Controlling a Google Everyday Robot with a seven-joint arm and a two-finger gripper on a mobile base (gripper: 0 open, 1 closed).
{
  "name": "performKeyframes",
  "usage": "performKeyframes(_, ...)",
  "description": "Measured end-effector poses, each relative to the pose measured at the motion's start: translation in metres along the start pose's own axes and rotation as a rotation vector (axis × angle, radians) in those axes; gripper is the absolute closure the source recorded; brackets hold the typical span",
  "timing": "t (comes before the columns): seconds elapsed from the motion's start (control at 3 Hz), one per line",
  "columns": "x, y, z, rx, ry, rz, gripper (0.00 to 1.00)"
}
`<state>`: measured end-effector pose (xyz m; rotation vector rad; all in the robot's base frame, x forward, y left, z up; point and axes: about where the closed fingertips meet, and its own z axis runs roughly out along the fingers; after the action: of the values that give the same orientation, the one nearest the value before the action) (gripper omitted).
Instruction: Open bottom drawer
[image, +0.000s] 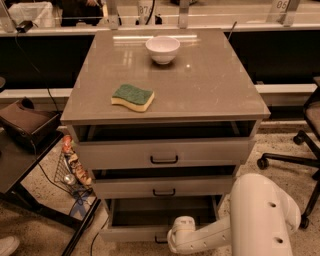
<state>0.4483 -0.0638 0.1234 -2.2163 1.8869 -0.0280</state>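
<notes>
The grey-beige cabinet has three drawers. The bottom drawer (131, 233) is pulled out the farthest, and its shallow grey tray (160, 212) shows from above. Its small black handle (160, 241) peeks out at the frame's lower edge. My white arm (235, 225) reaches in from the lower right. Its wrist end sits right at that handle. The gripper (170, 245) lies at the drawer front, mostly hidden behind the wrist and the frame edge. The middle drawer (162, 187) and the top drawer (162, 153) stand slightly open.
A white bowl (162, 48) and a green-and-yellow sponge (132, 97) lie on the cabinet top (210, 90). A dark side table (20, 160) and a wire basket (70, 167) stand at the left. An office chair base (295, 155) is at the right.
</notes>
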Motion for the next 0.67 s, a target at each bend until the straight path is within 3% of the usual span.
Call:
performKeyframes(0.33, -0.0002, 0.0008, 0.0006, -0.001, 0.000, 0.000, 1.00)
performKeyframes(0.67, -0.0002, 0.0022, -0.0048, 0.004, 0.008, 0.001, 1.00)
